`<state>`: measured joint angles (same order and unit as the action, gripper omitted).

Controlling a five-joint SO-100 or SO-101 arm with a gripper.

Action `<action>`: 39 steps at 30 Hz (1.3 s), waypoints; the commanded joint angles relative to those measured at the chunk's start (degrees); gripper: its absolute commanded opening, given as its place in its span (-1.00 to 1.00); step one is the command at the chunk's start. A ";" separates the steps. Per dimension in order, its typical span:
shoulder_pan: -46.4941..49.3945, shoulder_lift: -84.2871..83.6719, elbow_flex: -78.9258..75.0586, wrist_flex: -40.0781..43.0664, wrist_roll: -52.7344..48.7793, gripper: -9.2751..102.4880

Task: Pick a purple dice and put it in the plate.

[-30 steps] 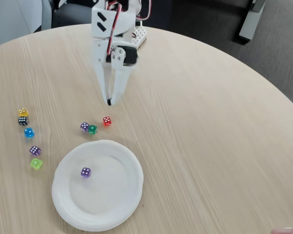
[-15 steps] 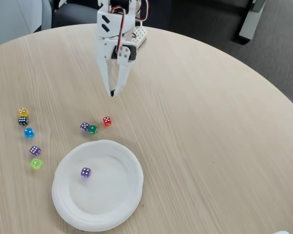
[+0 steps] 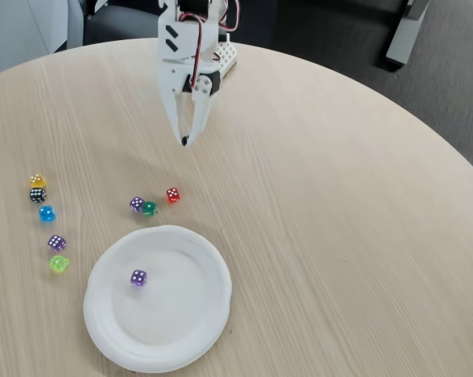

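Note:
A white paper plate (image 3: pixel 181 330) lies at the front left of the round table, and one purple dice (image 3: pixel 138 277) rests inside it. A second purple dice (image 3: pixel 137 204) sits just above the plate, touching a green die. A third purple dice (image 3: pixel 56 243) lies left of the plate. My white gripper (image 3: pixel 185 141) hangs over the table near the back, fingers together and holding nothing, well clear of all the dice.
A green die (image 3: pixel 149 208) and a red die (image 3: pixel 173 195) sit by the second purple one. At the left lie yellow (image 3: pixel 38 181), black (image 3: pixel 37 195), blue (image 3: pixel 47 213) and lime (image 3: pixel 58 263) dice. The table edge curves away at the right.
The gripper has drawn back and down toward the arm's base, away from the dice. No die has moved.

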<state>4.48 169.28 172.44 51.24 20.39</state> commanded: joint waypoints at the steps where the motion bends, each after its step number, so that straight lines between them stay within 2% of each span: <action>1: -0.53 5.01 -0.35 5.19 0.00 -0.82; 8: -0.53 9.49 -0.18 16.79 -6.50 -0.83; 14: -0.44 9.49 -0.09 17.05 -7.73 -0.82; 16: -0.44 9.49 0.00 17.05 -7.73 -0.72; 39: 0.18 10.11 0.00 17.05 -7.56 -0.72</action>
<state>4.48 179.12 172.79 68.20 12.57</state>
